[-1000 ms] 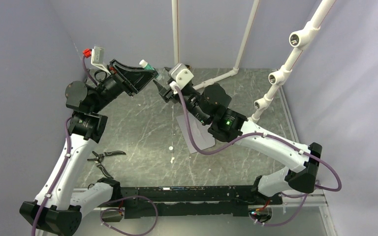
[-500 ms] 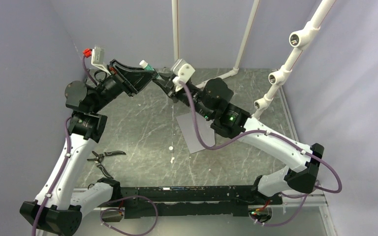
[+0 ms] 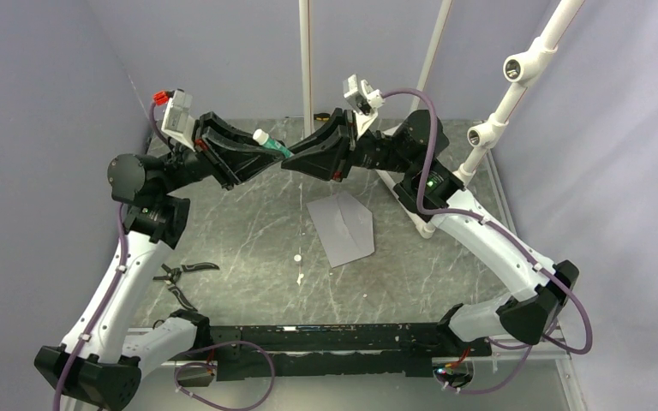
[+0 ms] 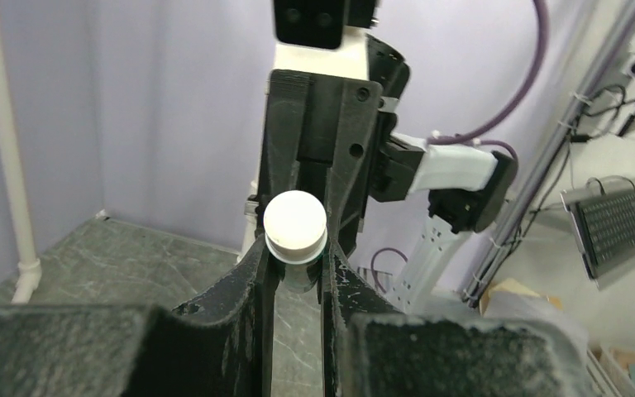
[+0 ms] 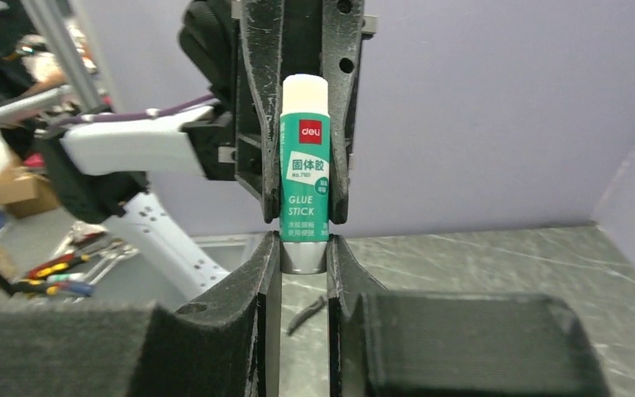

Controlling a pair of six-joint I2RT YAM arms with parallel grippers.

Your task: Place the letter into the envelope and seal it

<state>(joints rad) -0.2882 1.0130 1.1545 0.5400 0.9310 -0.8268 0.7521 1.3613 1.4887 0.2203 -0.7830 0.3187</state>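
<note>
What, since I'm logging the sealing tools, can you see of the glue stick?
The glue stick is a slim cylinder: green label printed GLUE STICK, one white end, one greyish end. It is held steeply tilted above the table, bridging both arms: the left gripper clamps the green body, the right gripper pinches the greyish end.

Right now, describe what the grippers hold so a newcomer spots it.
Above the marbled table, left gripper and right gripper meet mid-air. Between them: a glue stick, a green tube with white cap, unlike the flat grey envelope below.
</note>
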